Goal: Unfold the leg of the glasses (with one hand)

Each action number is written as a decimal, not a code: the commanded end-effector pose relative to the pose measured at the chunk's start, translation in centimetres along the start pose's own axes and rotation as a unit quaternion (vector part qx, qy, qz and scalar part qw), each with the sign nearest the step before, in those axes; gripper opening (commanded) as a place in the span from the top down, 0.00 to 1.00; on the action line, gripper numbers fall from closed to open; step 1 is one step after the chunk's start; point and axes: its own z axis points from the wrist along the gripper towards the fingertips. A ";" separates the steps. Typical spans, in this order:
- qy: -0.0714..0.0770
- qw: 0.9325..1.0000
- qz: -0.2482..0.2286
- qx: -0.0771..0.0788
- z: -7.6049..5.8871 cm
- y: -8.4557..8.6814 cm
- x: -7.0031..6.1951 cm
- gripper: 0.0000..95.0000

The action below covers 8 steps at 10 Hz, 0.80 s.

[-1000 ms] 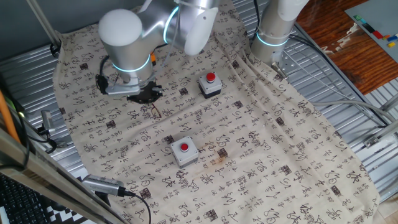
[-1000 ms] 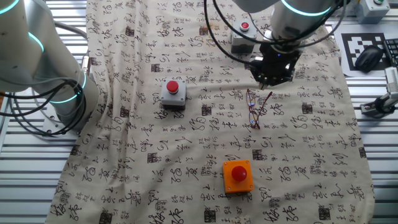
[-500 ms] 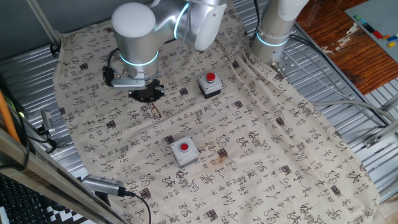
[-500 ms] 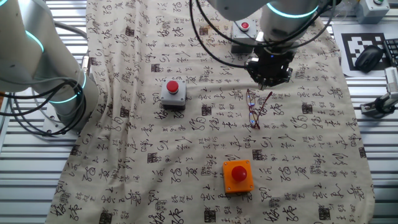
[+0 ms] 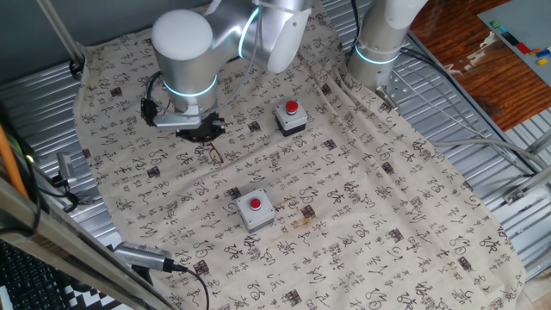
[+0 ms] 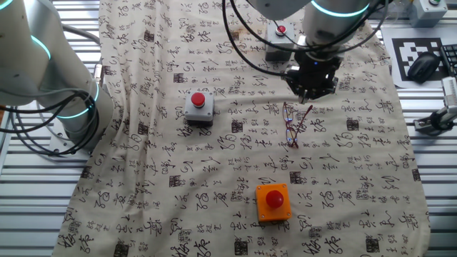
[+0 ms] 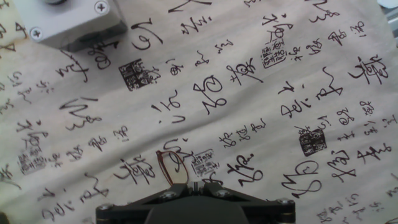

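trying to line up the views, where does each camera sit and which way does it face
One fixed view: high at one side, looking down on the arm and gripper above the glasses.
The other fixed view: the opposite side, same gripper, glasses.
Hand view: on the hand, looking down at the cloth; the closed gripper fingers show at the bottom edge.
All share the glasses.

Glasses partly behind pincer

The silver-white arm bends low over the table, its black two-finger gripper pointing straight down, fingertips pressed together.
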 end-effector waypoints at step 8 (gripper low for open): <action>0.013 0.999 -0.039 0.007 0.9 -1.1 1.9 1.00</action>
